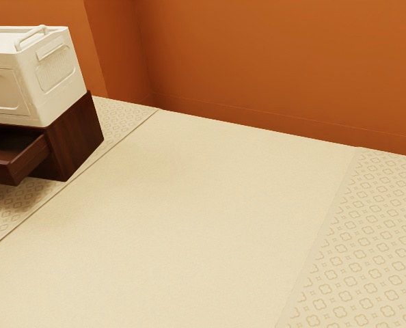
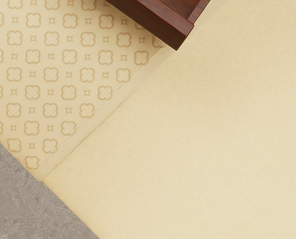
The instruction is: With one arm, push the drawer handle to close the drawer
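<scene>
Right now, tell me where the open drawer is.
The drawer juts from the dark cabinet under the white crate, at the exterior view's left.

The look of the arm cannot be told here: its colours, its shapes and the finish of its body are all out of sight.

Hand aloft, its wrist camera angled steeply downward.
</scene>
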### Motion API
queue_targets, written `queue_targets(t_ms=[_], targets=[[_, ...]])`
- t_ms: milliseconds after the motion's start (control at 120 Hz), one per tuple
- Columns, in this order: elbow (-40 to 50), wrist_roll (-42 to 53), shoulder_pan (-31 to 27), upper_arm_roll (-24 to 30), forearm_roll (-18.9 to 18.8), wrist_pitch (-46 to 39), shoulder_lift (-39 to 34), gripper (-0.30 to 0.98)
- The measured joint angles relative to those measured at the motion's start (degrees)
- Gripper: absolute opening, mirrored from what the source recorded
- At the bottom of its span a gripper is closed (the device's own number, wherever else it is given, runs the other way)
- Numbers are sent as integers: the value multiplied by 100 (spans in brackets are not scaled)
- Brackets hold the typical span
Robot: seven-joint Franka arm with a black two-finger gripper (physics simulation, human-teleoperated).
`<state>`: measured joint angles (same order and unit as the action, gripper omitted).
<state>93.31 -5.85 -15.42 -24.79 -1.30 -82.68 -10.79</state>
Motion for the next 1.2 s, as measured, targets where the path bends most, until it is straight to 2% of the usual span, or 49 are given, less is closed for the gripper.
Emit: queue_targets(t_ms=[83,167,308,417,467,592,692,808,983,1200], targets=[[-20,-8,22,16,-15,1,-41,69],[-426,-2,46,132,-47,52,-339,69],[-1061,-28,102,1180,-389,271,-451,69],[-1047,-80,116,1447,-547,362,-447,68],[-1026,-101,114,1474,-589,393,-442,62],[-796,-94,108,1490,-804,506,-458,31],[-443,-59,85,1442,-1042,599,-533,13],[-6,32,63,1308,-1307,614,-624,2],[1075,266,65,795,-1488,-48,-623,-6],[2287,603,98,68,-1478,-1648,-585,-9]])
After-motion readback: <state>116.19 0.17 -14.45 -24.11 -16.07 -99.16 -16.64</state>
